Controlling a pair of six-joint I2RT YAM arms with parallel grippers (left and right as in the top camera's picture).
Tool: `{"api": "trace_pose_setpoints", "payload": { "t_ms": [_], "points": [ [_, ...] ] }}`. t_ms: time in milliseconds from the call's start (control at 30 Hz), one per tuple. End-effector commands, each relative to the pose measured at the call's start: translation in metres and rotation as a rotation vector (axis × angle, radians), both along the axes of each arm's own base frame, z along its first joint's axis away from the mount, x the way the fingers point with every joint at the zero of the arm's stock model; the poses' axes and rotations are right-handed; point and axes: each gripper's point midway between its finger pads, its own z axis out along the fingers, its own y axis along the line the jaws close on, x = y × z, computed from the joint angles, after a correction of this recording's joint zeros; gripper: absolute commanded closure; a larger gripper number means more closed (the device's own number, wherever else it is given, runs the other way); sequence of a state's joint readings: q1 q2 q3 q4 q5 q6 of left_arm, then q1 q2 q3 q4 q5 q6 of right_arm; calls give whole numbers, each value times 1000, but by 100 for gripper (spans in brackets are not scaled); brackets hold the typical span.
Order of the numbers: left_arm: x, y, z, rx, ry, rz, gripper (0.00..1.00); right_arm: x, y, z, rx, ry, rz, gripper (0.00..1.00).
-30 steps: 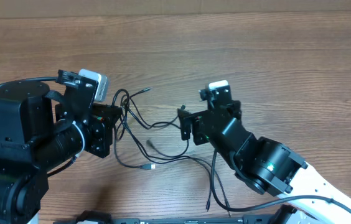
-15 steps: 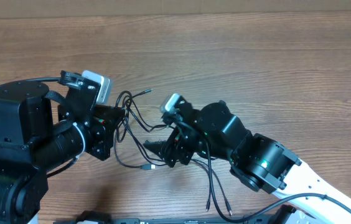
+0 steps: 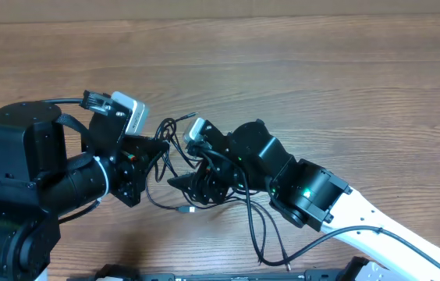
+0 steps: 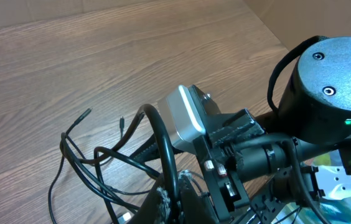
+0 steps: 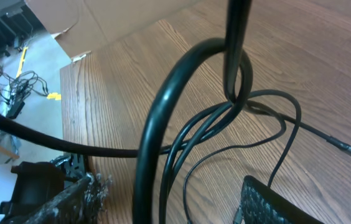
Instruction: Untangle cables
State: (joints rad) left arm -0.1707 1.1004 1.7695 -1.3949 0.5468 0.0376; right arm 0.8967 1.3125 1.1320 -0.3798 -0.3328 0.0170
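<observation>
Wide wooden surface (image 3: 321,70), and both arms are crowded into its near half. The left arm (image 3: 25,172), the bulkier shape, reaches in from the near-left corner. The right arm (image 3: 306,191) comes in from the near right and bends left across the middle.

Between them hang the cables (image 3: 175,156), a loose black tangle in the air just left of centre with its loops overlapping. 1 plug end (image 3: 191,117) pokes out on the far side and another hangs on the near side. 2 strands trail off toward the near right.

The left tool (image 3: 156,148) sits at the tangle's left edge, clamped tight. Its wrist view shows a cord arching up out of the pinch, so it has hold of the cables.

The right tool (image 3: 182,184) is down at the tangle's near-right edge with its jaws parted. In its wrist view the 2 pads (image 5: 60,193) stand well apart and a cord loop rises between them, not pinched. Beyond that loop, several strands cross at 1 point.
</observation>
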Motion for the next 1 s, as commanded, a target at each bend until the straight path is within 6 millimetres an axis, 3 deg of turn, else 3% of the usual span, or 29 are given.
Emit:
{"api": "trace_pose_setpoints", "payload": {
  "t_ms": [0,167,333,500,667,800,967],
  "points": [
    [-4,-4,12,-1,-57,-38,96,8,0,8,9,-1,-45,31],
    [1,3,9,34,-65,-4,96,30,-13,1,-21,23,-215,30],
    [1,4,9,39,-65,-3,96,79,-58,-6,1,122,-636,26],
    [-6,5,0,112,-83,-66,96,102,-84,-7,56,199,-780,21],
    [10,33,-7,199,-65,115,96,118,-123,-21,139,411,-1007,14],
    [24,55,-9,196,-20,315,96,115,-128,-30,129,498,-987,10],
    [21,42,-12,230,-45,183,96,105,-112,-28,46,408,-781,10]
  ]
}}
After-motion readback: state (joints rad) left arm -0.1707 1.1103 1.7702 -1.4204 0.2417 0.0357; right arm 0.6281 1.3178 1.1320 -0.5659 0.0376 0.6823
